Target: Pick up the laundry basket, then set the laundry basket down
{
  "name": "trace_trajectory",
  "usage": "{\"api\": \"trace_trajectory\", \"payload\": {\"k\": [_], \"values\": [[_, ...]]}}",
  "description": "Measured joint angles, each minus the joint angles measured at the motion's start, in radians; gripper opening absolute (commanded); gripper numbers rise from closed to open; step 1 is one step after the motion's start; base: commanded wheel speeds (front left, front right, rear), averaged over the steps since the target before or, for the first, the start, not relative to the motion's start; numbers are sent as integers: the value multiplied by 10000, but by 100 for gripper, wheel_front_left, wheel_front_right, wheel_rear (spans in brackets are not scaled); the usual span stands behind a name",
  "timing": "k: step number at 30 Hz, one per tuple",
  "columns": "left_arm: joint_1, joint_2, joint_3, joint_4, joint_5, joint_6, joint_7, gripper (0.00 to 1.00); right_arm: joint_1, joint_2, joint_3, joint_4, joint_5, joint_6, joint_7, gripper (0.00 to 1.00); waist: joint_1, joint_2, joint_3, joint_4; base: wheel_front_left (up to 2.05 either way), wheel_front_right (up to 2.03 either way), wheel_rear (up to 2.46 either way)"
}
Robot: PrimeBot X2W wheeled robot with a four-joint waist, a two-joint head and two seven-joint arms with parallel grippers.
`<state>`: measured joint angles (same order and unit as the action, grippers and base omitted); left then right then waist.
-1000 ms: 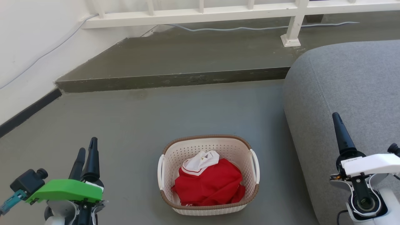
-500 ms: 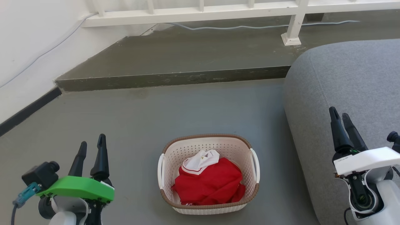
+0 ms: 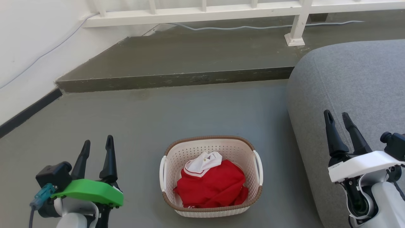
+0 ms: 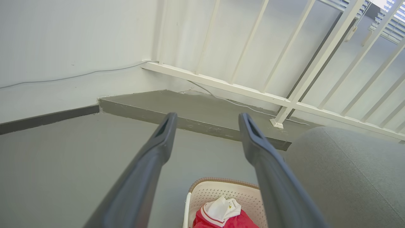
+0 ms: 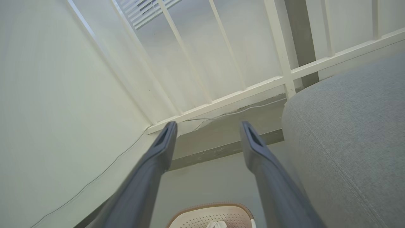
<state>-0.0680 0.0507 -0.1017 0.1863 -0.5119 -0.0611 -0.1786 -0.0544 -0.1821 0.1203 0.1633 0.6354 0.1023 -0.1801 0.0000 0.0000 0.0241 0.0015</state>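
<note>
here, the small cream-white perforated plastic laundry basket (image 3: 205, 148) with brown rim sits upright on the grey floor (image 3: 158, 120), long axis seemingly left-right, loop handles at those ends, between left claw (image 3: 98, 140) and right claw (image 3: 336, 114), both spread wide, empty.

from my remote seat: the laundry basket (image 3: 210, 138) sits on the grey floor (image 3: 158, 117) at six o'clock, a red garment (image 3: 212, 188) with a white collar heaped inside. my left gripper (image 3: 98, 140) hovers at eight o'clock, fingers parted, well apart from the basket. my right gripper (image 3: 336, 114), fingers also parted, shows at four o'clock against the grey sofa (image 3: 354, 79). a white railing (image 3: 196, 14) runs across twelve o'clock.
</note>
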Motion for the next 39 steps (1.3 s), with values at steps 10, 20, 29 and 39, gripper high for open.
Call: {"api": "trace_trajectory", "payload": {"k": [10, 20, 29, 39], "values": [[-147, -10, -255, -105, 1505, 2, -391, 100, -18, 27, 102, -113, -1611, -86, -378, 100, 0, 0, 28, -33, 0, 0, 0], [-161, -15, -314, -232, 2679, 10, -702, 100, -198, 161, 109, -276, -2832, -86, -683, 100, 0, 0, 58, -29, 0, 0, 0], [-198, -25, -311, -234, 2792, 10, -704, 100, -198, 257, 25, -268, -2953, -69, -702, 100, 0, 0, 103, -15, 0, 0, 0], [-337, -38, -290, -230, 2792, 8, -704, 100, -198, 314, -115, -159, -3110, -19, -704, 100, 0, 0, 186, -35, 0, 0, 0]]}}
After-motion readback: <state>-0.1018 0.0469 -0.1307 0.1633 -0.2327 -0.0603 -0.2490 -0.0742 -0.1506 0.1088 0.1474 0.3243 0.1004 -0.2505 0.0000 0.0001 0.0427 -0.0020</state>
